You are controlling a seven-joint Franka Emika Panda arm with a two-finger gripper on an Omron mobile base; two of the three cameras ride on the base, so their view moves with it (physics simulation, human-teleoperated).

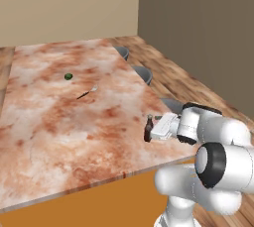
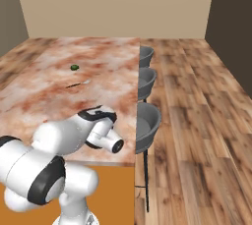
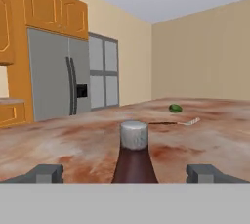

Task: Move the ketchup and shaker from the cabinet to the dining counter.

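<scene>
The counter (image 1: 59,122) is mottled red-brown and white marble with a plain orange front. The ketchup (image 1: 148,129) is dark reddish-brown; in the hand view its cap looks grey. A small green object (image 1: 68,76) lies toward 11 o'clock. The stools (image 2: 147,121) are grey.

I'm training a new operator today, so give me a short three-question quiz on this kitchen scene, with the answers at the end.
1. True or false: the pincer is shut tight on the bottle.
2. Which lies nearer the bottle: A, the small green thing, or B, the fork?
3. How many stools stand along the counter in the right base view?

Key: 1 false, its fingers stand wide apart on either side of the bottle. 2 B. 3 three.
</scene>
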